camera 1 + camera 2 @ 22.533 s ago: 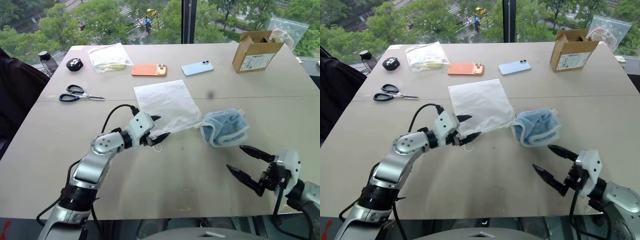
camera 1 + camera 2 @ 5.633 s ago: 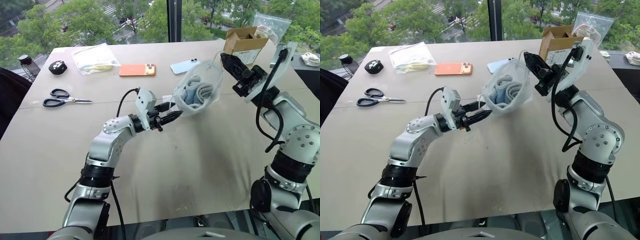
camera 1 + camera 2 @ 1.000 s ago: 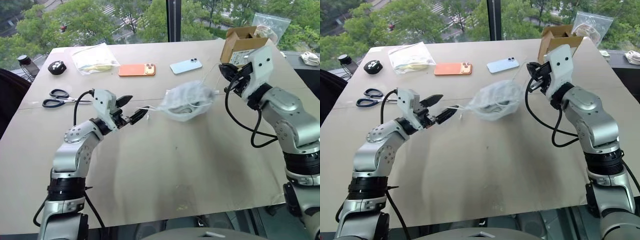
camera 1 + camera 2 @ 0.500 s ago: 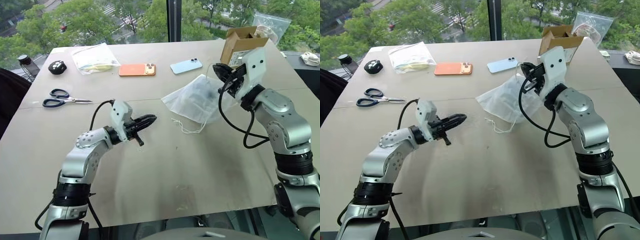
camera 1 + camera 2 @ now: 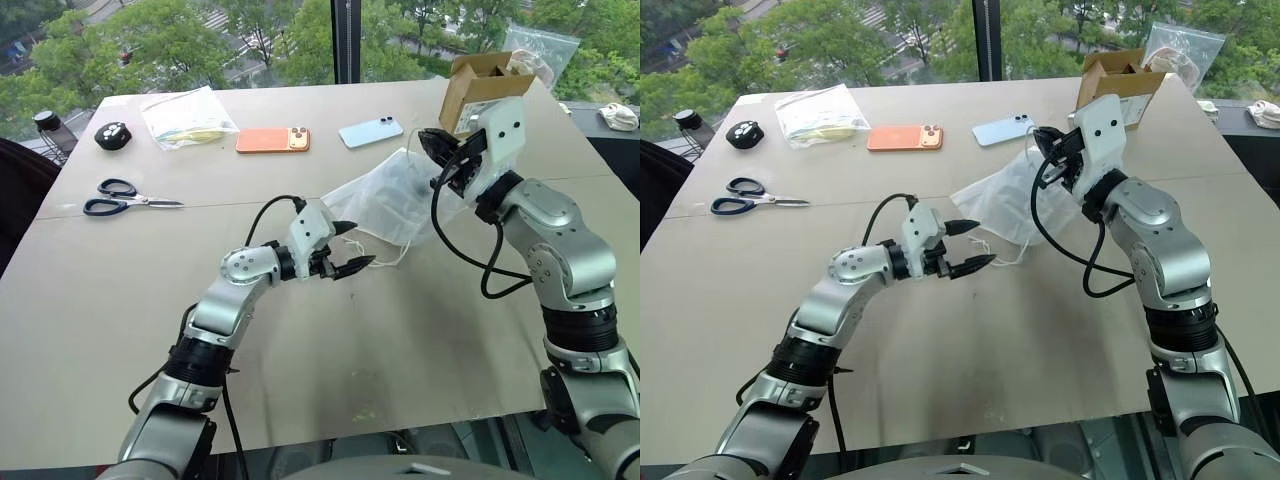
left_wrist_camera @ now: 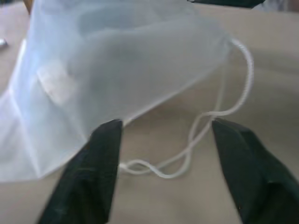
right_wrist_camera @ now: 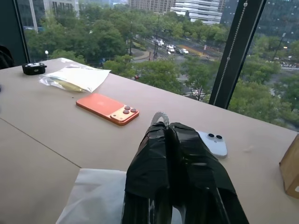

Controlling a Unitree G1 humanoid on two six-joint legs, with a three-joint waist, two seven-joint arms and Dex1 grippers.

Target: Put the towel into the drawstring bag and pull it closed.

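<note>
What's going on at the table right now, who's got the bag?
The right end effector is shut on a white cord of the thin translucent white drawstring bag, holding that side lifted while the rest lies on the beige table. The left end effector is open, hovering just short of the loose cord loop on the tabletop, gripping nothing. The bag's mouth isn't visibly cinched, and its contents can't be made out.

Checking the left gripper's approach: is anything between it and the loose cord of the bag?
Nothing visible. The open left gripper faces the cord lying on bare table beside the bag.
</note>
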